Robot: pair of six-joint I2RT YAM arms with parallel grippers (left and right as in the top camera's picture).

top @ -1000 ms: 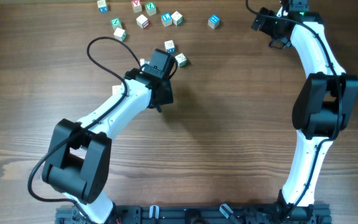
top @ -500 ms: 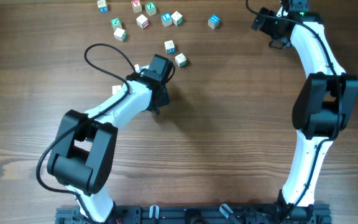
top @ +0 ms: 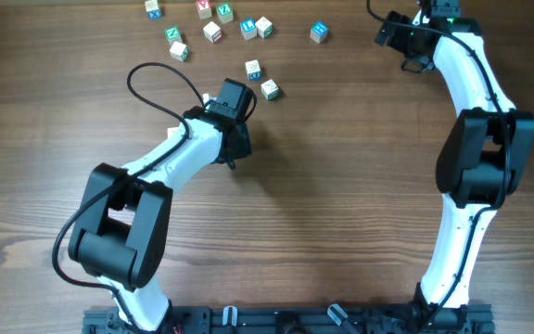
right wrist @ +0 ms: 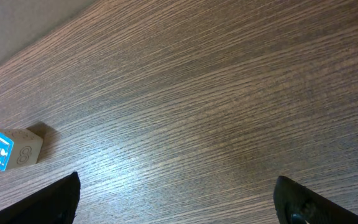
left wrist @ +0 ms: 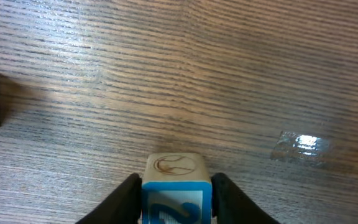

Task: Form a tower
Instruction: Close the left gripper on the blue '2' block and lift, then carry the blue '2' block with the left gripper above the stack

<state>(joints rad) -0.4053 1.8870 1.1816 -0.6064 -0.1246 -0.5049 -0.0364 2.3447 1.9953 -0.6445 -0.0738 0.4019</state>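
Here the left claw (left wrist: 176, 190) clasps a cube (left wrist: 175, 167), blue face wrist-ward; the right claw (right wrist: 176, 194) stands wide.

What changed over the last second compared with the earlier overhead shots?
The left arm shifted its pose a little, and the left hand edged slightly left, away from the two nearest loose cubes. Its fingers now press a cube with a blue face. The loose cubes, right arm and open right hand stayed put.
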